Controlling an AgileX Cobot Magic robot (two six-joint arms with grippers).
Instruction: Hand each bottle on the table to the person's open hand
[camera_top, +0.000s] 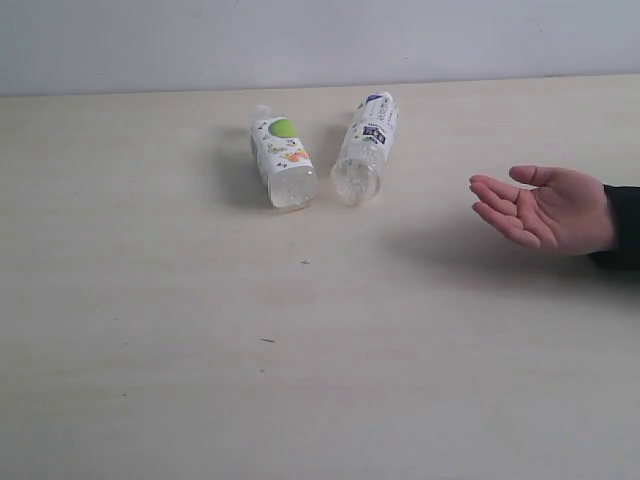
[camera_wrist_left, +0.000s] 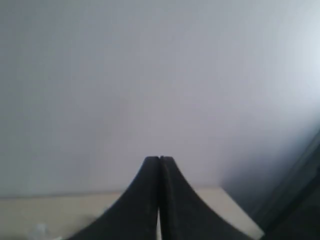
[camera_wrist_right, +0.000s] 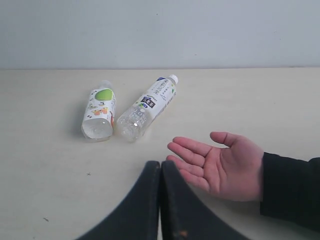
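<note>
Green-labelled bottle (camera_top: 281, 160) and blue-labelled bottle (camera_top: 364, 148) lie adjacent on table (camera_top: 300, 350), open hand (camera_top: 545, 208) palm-up nearby; left gripper (camera_wrist_left: 159, 159) and right gripper (camera_wrist_right: 160, 162) closed, empty.

Open table (camera_top: 300, 380) stretches wide on the near side of both bottles and past the green bottle (camera_top: 282, 160) on the exterior view's left. It and the blue bottle (camera_top: 365, 148) lie close at their bases, only a slim gap there, widening toward the caps. Between the blue bottle and the hand (camera_top: 548, 208) lies a bare stretch; the hand is well apart from both
</note>
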